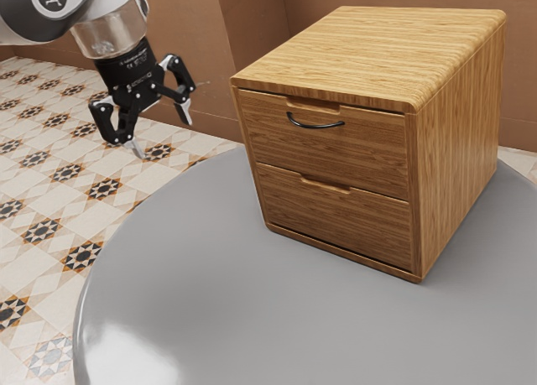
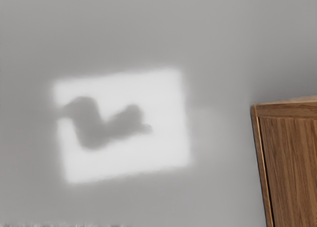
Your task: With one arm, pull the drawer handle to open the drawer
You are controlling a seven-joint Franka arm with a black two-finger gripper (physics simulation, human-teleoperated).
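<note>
A bamboo-wood cabinet (image 1: 377, 125) with two drawers stands on the round grey table (image 1: 252, 309). The upper drawer (image 1: 336, 146) carries a dark curved metal handle (image 1: 315, 123); its front sits flush with the cabinet. The lower drawer (image 1: 340, 209) has only a shallow notch. My black gripper (image 1: 159, 132) hangs open in the air toward the exterior view's left of the cabinet, well apart from the handle, fingertips pointing down. In the wrist view a corner of the cabinet (image 2: 290, 162) shows beside the grey tabletop (image 2: 223, 49), with my hand's shadow in a bright patch (image 2: 121, 125).
Patterned floor tiles (image 1: 50, 175) lie beyond the table's edge at the exterior view's left. A brown wall (image 1: 210, 33) runs behind. Bare grey tabletop spreads in front of the cabinet.
</note>
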